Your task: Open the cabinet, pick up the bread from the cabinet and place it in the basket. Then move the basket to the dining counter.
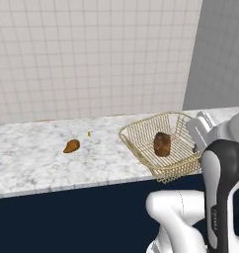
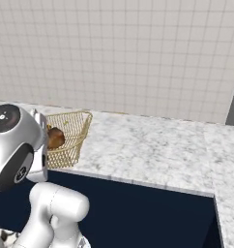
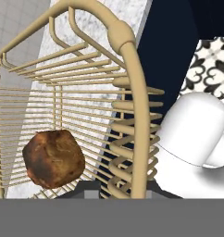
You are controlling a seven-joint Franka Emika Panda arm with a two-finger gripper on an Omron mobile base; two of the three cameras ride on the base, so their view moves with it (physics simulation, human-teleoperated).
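The pale gold wire basket (image 1: pixel 141 141) sits tilted at the front edge of the white marble dining counter (image 1: pixel 37 165), its near side hanging over the navy front. The dark brown bread (image 1: pixel 162 144) lies inside it, also seen as bread (image 3: pixel 53 159) in the hand view and bread (image 2: pixel 55 138) in the right base view. My gripper (image 1: pixel 195 145) is at the basket's right side, shut on the basket's rim (image 3: pixel 134 115), which runs down between the jaws of the gripper (image 3: pixel 119 191). The basket (image 2: pixel 73 131) is partly hidden by my arm. The cabinet is out of view.
An orange-brown pointed pastry (image 1: pixel 71 146) lies on the counter left of the basket, with a tiny yellow speck (image 1: pixel 89 133) behind it. A tiled wall (image 1: pixel 92 54) backs the counter. To the right the marble top (image 2: pixel 157 145) stretches on and turns toward me.
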